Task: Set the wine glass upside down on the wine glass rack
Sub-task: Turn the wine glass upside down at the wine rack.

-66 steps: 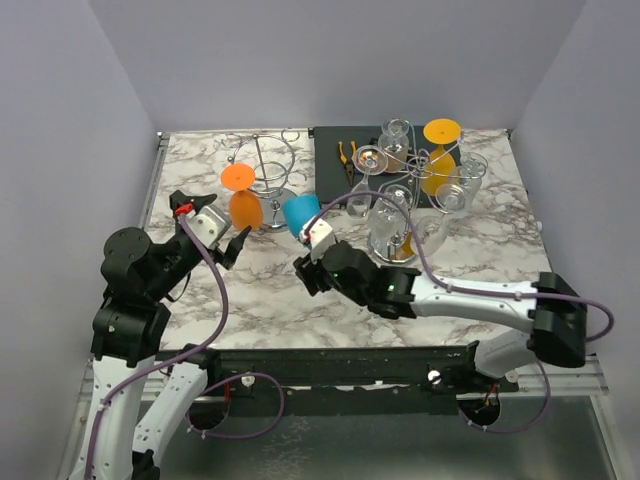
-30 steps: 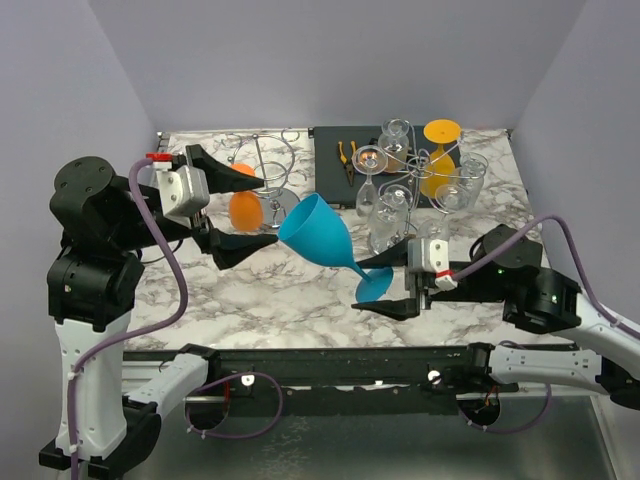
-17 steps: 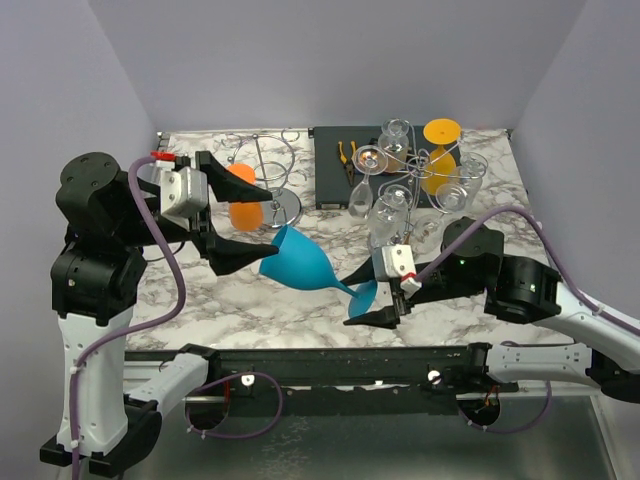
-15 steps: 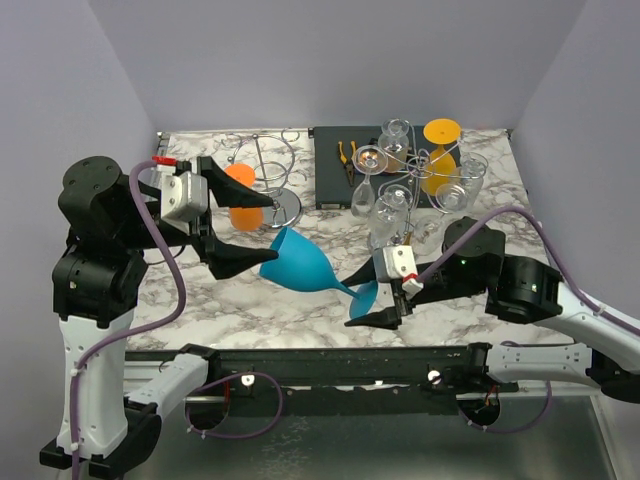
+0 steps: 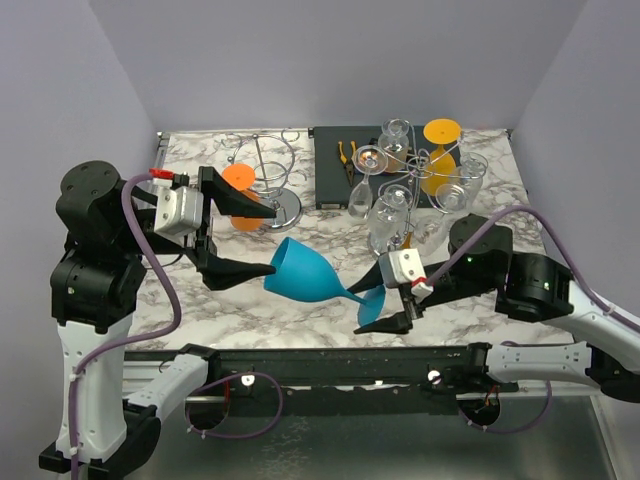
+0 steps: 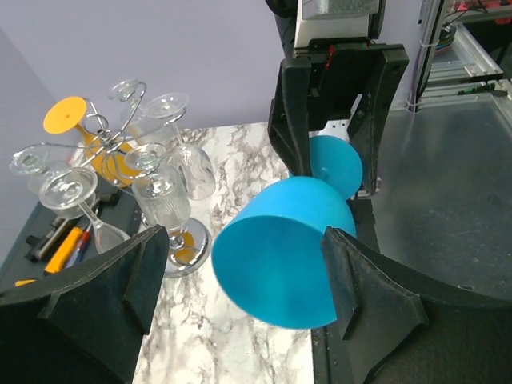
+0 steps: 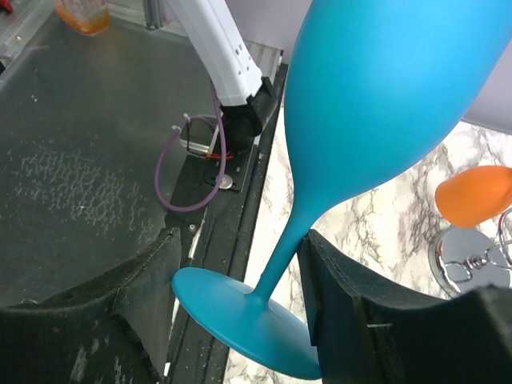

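A teal-blue plastic wine glass (image 5: 305, 278) hangs tilted above the marble table (image 5: 250, 312), its round foot clamped in the right gripper (image 5: 358, 310), its bowl just beyond the tips of the left gripper's (image 5: 273, 240) wide-apart fingers.

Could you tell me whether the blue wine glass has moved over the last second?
Yes: the blue glass has shifted toward the arms' bases, farther from the left rack.
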You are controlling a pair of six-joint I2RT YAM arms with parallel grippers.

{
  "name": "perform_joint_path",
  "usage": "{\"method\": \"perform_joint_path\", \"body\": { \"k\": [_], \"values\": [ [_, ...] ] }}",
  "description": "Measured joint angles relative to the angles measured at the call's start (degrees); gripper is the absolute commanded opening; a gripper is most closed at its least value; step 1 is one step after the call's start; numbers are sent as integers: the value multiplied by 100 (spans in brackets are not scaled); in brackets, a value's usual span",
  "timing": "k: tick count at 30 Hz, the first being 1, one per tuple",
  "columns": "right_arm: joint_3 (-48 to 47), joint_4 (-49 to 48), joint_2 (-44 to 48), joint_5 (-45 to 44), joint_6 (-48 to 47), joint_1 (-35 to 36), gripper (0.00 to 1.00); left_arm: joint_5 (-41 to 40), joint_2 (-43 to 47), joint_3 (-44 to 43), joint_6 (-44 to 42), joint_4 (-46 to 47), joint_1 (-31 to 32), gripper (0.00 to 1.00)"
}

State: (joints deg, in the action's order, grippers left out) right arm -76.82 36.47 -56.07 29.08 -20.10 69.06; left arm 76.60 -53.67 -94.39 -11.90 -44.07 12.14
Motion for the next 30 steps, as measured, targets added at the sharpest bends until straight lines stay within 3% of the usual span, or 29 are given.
{"method": "perform_joint_path", "body": {
  "k": [6, 11, 23, 30],
  "values": [
    [0, 52, 356, 74, 111, 0, 36, 0, -164, -452, -127, -15, 0, 85],
    [-92, 59, 472, 262, 162, 2, 37, 7, -125, -308, -238, 2, 0, 82],
    [-514, 52, -407, 643, -103, 0, 37, 323, -411, 72, -164, -28, 0, 77],
    [-514, -120, -420, 638, -271, 2, 37, 833, -212, 278, 195, -20, 0, 73]
  ]
}}
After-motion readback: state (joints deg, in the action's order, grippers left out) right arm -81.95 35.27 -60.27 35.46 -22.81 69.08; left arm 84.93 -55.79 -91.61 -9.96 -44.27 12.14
